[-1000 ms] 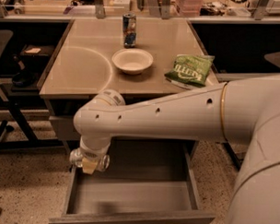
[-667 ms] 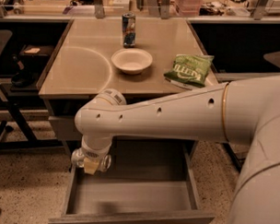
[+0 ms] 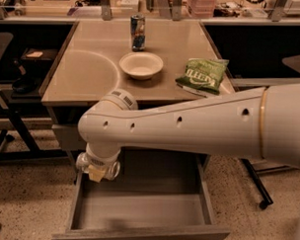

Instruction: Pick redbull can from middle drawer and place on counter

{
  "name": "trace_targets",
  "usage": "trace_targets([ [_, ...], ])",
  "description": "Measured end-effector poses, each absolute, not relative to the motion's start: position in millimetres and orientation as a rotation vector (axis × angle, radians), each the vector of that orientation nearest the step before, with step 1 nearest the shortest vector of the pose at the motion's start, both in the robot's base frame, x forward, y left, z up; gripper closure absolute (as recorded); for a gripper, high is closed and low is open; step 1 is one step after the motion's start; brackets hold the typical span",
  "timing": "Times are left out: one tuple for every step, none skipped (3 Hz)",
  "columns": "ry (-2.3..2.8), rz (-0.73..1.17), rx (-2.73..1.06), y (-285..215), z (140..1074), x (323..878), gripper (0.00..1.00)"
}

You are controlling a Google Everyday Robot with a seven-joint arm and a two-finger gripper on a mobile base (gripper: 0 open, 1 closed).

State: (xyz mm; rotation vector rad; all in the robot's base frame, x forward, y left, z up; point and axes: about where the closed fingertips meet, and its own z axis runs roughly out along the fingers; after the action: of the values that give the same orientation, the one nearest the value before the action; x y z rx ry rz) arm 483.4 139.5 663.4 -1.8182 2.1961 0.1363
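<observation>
The middle drawer (image 3: 147, 211) stands pulled open below the counter (image 3: 82, 75); the part of its grey floor that shows is bare. My gripper (image 3: 97, 168) hangs at the end of the white arm over the drawer's back left corner, just above the floor. Silvery rounded shapes and a yellowish bit show at its tip; I cannot tell whether that is the redbull can, or whether the redbull can is somewhere else. The arm hides the back of the drawer.
On the counter stand a tall blue and silver can (image 3: 137, 32), a pale bowl (image 3: 141, 65) and a green chip bag (image 3: 203, 74). A dark chair and its frame (image 3: 7, 117) stand to the left. Speckled floor lies on both sides of the drawer.
The arm and gripper have risen very slightly over the drawer's back left corner. Nothing on the counter has moved.
</observation>
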Motion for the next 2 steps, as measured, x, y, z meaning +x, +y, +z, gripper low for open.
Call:
trace_targets([
  [2.205,0.061,-1.655,132,716,492,1.00],
  [2.203,0.002,-1.563,129,759,505,1.00],
])
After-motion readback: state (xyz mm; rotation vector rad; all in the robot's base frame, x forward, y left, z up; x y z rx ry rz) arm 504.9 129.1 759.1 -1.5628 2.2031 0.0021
